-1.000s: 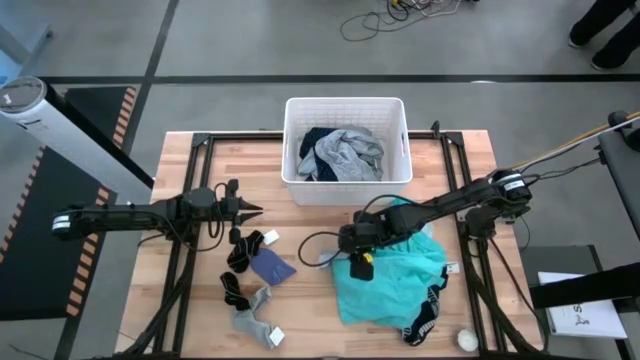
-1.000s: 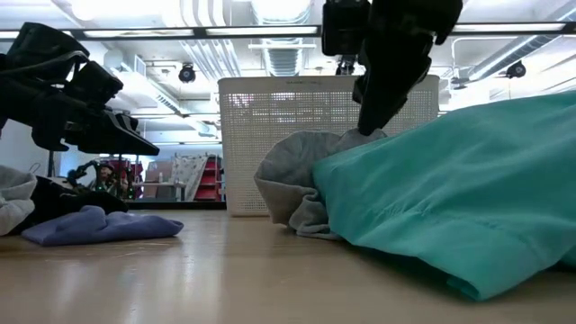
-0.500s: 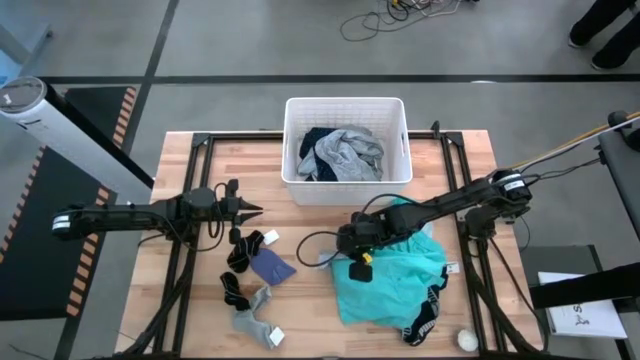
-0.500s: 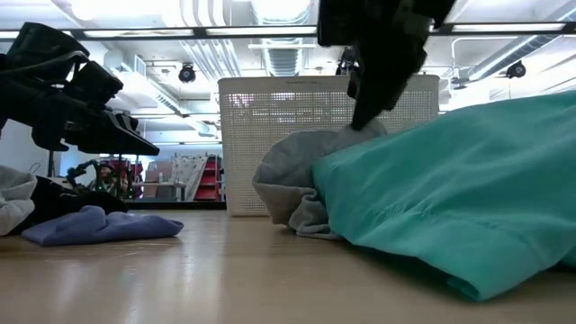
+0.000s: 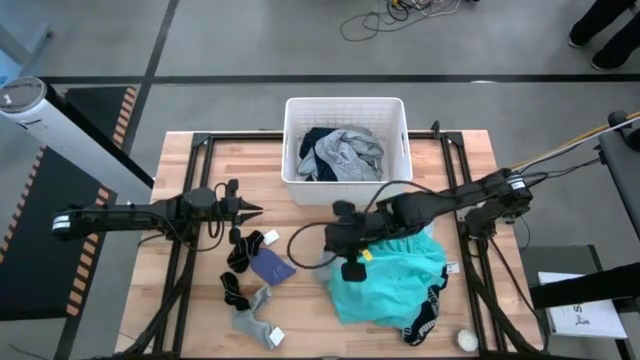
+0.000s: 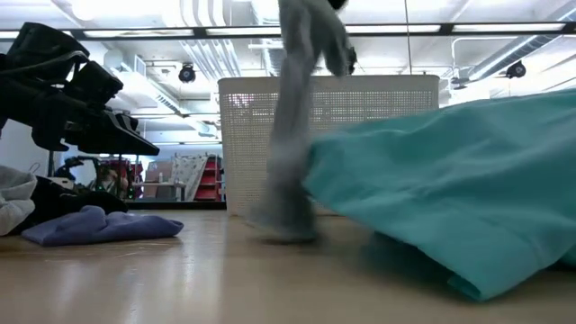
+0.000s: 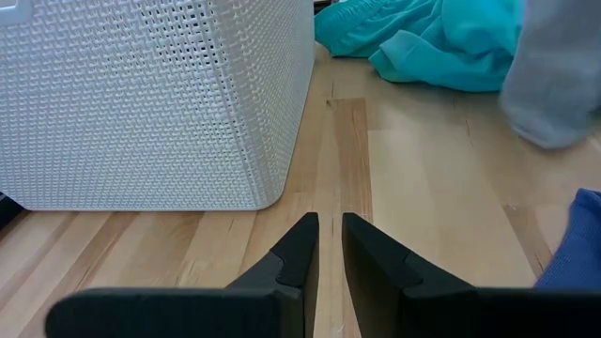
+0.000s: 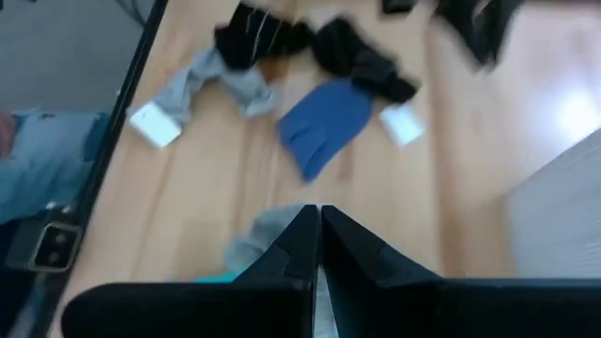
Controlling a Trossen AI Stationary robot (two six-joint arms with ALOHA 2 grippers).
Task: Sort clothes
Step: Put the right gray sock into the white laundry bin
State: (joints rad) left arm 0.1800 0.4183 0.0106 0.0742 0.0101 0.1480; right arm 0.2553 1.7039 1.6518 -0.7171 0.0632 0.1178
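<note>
A grey cloth (image 6: 292, 135) hangs in a long strip beside the bright teal garment (image 5: 390, 285), with my right gripper (image 5: 338, 245) shut on its top, above the table's middle. The teal garment lies spread at the right front. A small blue cloth (image 5: 272, 267), black socks (image 5: 245, 250) and grey socks (image 5: 255, 310) lie at the left front. Navy and grey clothes (image 5: 340, 150) fill the white basket (image 5: 345, 102). My left gripper (image 7: 329, 235) waits left of the basket, shut to a narrow slit on nothing. My right gripper pinches the grey cloth's upper end (image 8: 263, 235) between its two fingers, slanting down from above. The cloth hangs below the fingers in a narrow strip. Its lower end (image 6: 283, 225) reaches the tabletop next to the teal garment (image 6: 450, 189).
The white basket (image 6: 243, 135) stands at the table's far middle. A small white ball (image 5: 466, 340) lies at the front right corner. Bare wood shows between the basket and the socks.
My right gripper has risen and drifted a little toward the table's left. The grey cloth, which lay bunched against the teal garment, has been drawn up into a hanging strip, with its lower end still at the table.
</note>
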